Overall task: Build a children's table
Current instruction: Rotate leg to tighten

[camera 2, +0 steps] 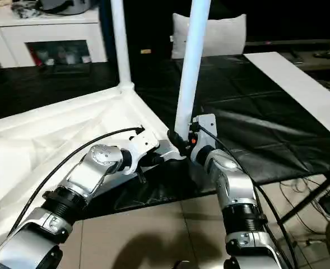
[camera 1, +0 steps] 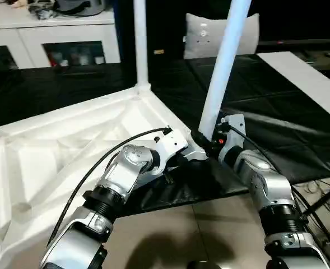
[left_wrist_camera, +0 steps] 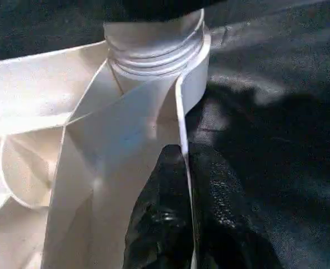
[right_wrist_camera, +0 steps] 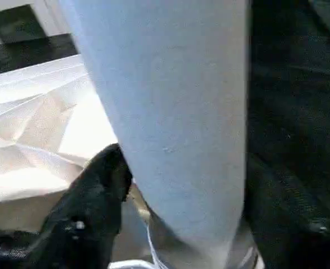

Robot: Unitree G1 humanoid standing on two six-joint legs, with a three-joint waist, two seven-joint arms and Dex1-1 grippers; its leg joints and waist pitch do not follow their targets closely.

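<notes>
Table top (camera 1: 69, 140) lies upside down on the black mat (camera 1: 299, 129), one leg (camera 1: 140, 45) already upright in the far corner. Our left gripper (left_wrist_camera: 184, 185) is pinched shut on the rim wall by the near socket. Our right gripper (camera 2: 182, 143) straddles the second leg (camera 2: 190, 67), fingers spread around it; grip unconfirmed. That leg leans, so it may cross-thread or topple if we let go.

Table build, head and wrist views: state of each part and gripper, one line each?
Tabletop: upside down, ribbed underside up.
Far leg: upright in its corner socket.
Near leg: standing in the near corner socket, leaning slightly.
Left gripper: shut on the tabletop's edge wall by the near socket.
Right gripper: around the near leg's base, fingers on either side.
Cabinet: doors closed.
</notes>
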